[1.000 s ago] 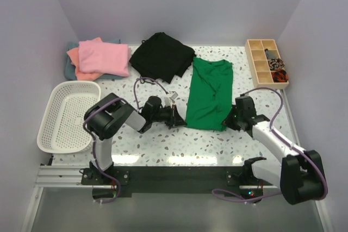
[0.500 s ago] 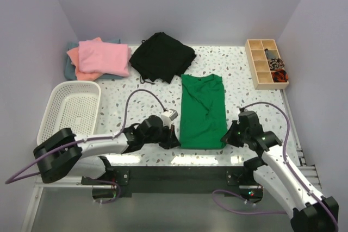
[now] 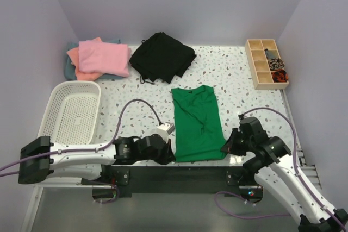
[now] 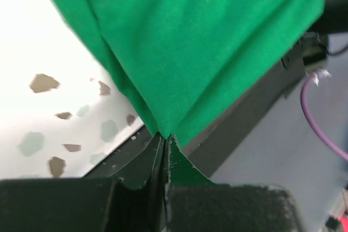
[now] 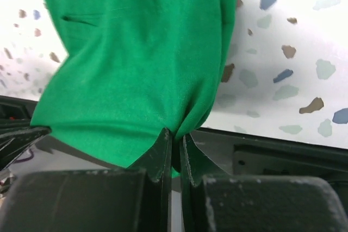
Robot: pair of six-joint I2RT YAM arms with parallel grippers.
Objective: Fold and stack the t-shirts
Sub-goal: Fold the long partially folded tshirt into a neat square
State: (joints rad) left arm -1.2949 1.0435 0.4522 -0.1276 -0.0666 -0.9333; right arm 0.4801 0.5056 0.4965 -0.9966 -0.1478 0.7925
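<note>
Right of the white plastic mesh basket point(image 3: 69, 113), the left gripper point(image 3: 169, 155) was clamped on the near left corner of the bright green cloth t-shirt point(image 3: 196, 126). Farther right of the basket, the right gripper point(image 3: 227, 148) pinched its near right corner.

No text, label, brand, number or sign could be read in any view, the green t-shirt point(image 3: 197, 126) was plain cloth, the white basket point(image 3: 76, 83) was unmarked
</note>
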